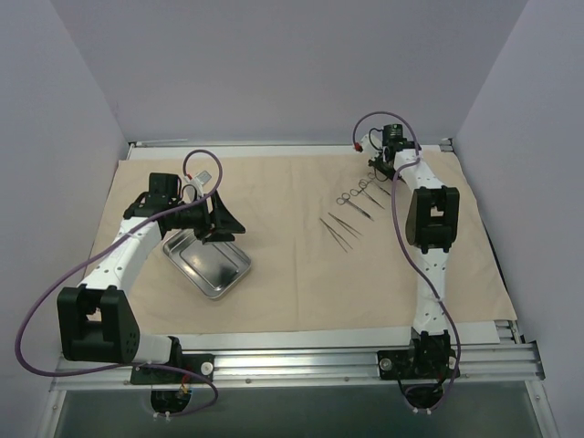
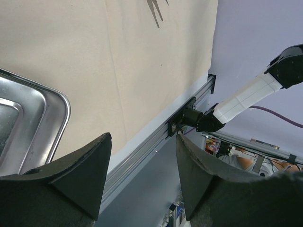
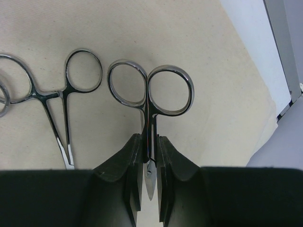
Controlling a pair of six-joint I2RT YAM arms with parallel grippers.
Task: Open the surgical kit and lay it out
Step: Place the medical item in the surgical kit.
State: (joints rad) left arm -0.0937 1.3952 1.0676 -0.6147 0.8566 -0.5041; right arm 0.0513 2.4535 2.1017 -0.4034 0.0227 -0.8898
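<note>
Pinching scissors (image 3: 147, 118) on the beige cloth (image 3: 213, 71): right pincer (image 3: 149, 139).

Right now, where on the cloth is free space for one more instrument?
Free: the middle of the cloth, between the tray and the tweezers, and the near strip below the tweezers. Crowded: the far right, ring-handled instruments beside the right gripper.

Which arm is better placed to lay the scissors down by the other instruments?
Right. The right gripper is shut on the scissors, just beside the forceps on the cloth. The left gripper is open and empty by the tray, away from the instruments.
</note>
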